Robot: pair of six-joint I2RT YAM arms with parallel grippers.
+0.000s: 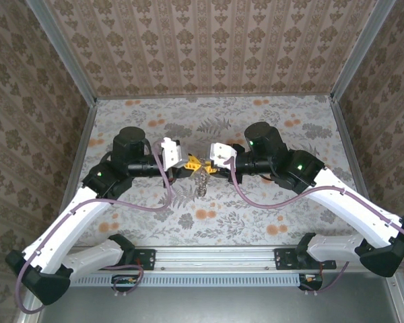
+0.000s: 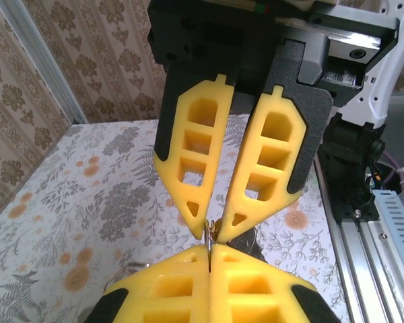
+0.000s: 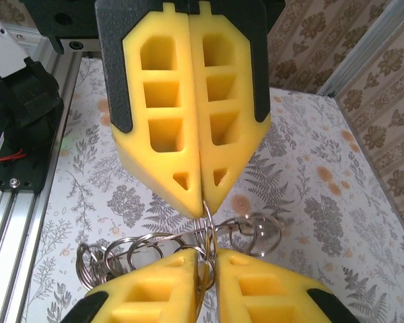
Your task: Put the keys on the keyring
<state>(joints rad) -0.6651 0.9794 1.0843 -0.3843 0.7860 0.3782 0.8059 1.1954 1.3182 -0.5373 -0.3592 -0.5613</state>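
Two grippers: my yellow-fingered left gripper (image 3: 203, 207) and right gripper (image 2: 212, 227) meet tip to tip above the middle of the floral-patterned table (image 3: 310, 202).
Left gripper: clenched, fingers pressed flat together, pinching a ring at their tips.
Right gripper: nearly closed, tips closing on the keyring from the opposite side.
Keyring: the grey, chain-like keyring (image 3: 203, 232) of linked metal rings hangs between both sets of tips, its loops trailing down below them.

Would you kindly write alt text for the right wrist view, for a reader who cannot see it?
The left gripper, at top, and the right gripper, at bottom, meet tip to tip, the left pinching a keyring of linked metal rings and the right closing on it. The rings trail sideways over a floral table.
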